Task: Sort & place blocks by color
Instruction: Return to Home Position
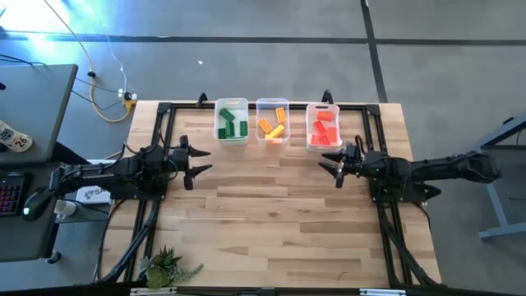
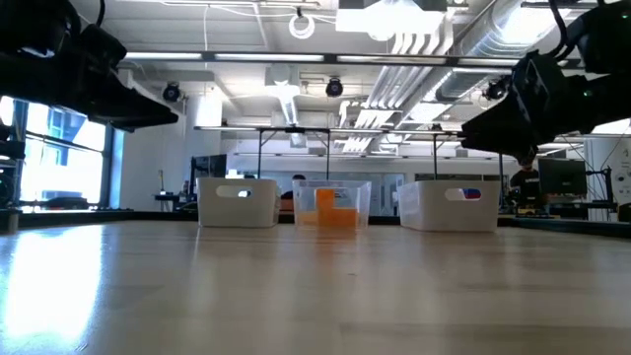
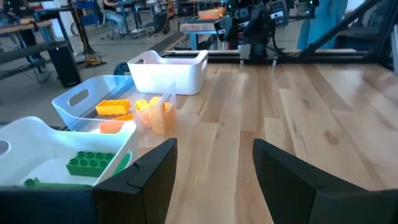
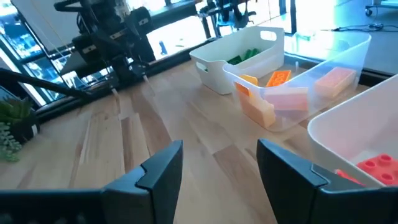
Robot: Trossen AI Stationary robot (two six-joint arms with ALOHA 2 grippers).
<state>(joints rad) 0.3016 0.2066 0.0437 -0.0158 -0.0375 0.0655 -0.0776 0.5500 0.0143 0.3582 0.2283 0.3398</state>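
Three bins stand in a row at the table's far side. The left bin holds green blocks, the middle clear bin holds orange blocks, the right bin holds red blocks. My left gripper hovers open at the table's left, level, clear of the wood. My right gripper hovers open at the right, just near of the red bin. Neither has anything between its fingers.
A black frame runs round the table's far and side edges. A small plant sits at the near left corner. A desk with a keyboard and mouse stands left of the table. The wood in the middle is bare.
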